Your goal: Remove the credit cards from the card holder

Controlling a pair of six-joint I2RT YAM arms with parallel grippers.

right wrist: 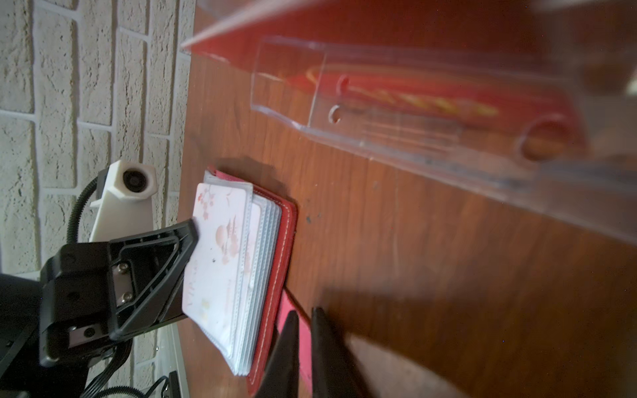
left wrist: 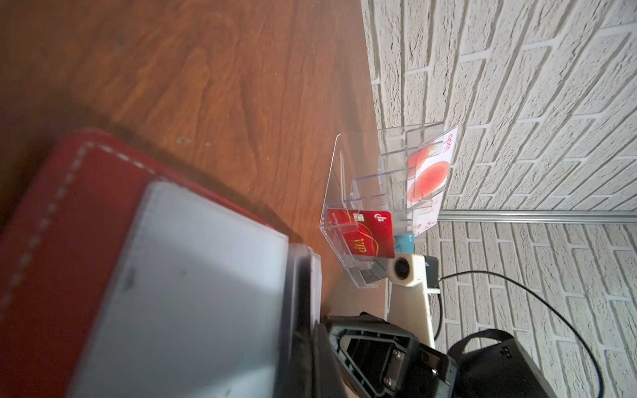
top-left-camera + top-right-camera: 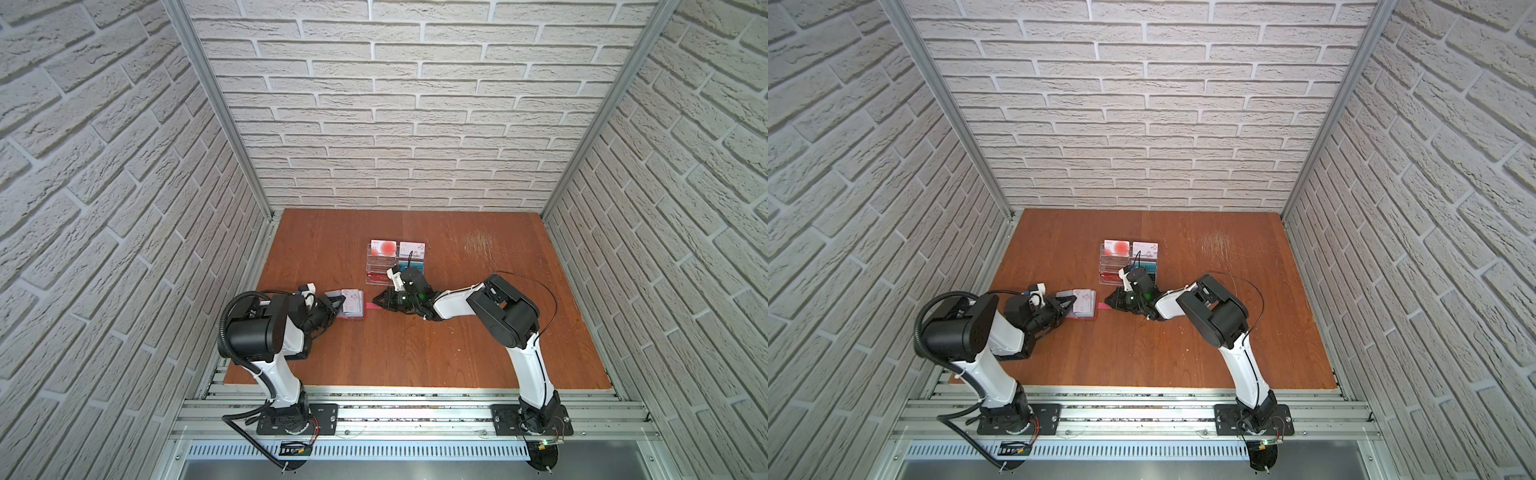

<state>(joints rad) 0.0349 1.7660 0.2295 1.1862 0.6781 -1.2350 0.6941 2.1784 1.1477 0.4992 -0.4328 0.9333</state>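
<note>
- Found in the right wrist view: the card holder (image 1: 289, 237), lying open on the wooden table (image 3: 457, 332) in front of the left arm, clear sleeves stacked upward, well apart from the clear acrylic rack (image 2: 339, 179).
- Judged as partly done: four cards standing in the rack, so already outside the holder, namely a red card (image 2: 362, 234), a teal card (image 2: 405, 243), a white card with red circles (image 2: 429, 175) and a white card with small marks (image 3: 413, 248).
- Left to do: at least a white card with pink blossoms (image 1: 220, 255) inside the top sleeve, and seemingly another pale one just behind it. Deeper sleeves not possible to check.
- Closed: the left gripper (image 3: 336, 305), at the edge of the top sleeve, probably to pin the holder down. Nothing seen between the jaws.
- Slightly apart: the jaws of the right gripper (image 1: 305, 312), low at the table, with the red snap tab (image 1: 302, 341) showing in the gap. No firm pinch to be seen.
- Readable: "VIP" in gold letters on the red card, beside a chip and a small white logo. Fine line along its edge too small to read.
- Not readable with certainty: a red word turned sideways on the edge of the card with circles, and faint pink letters on the blossom card.
</note>
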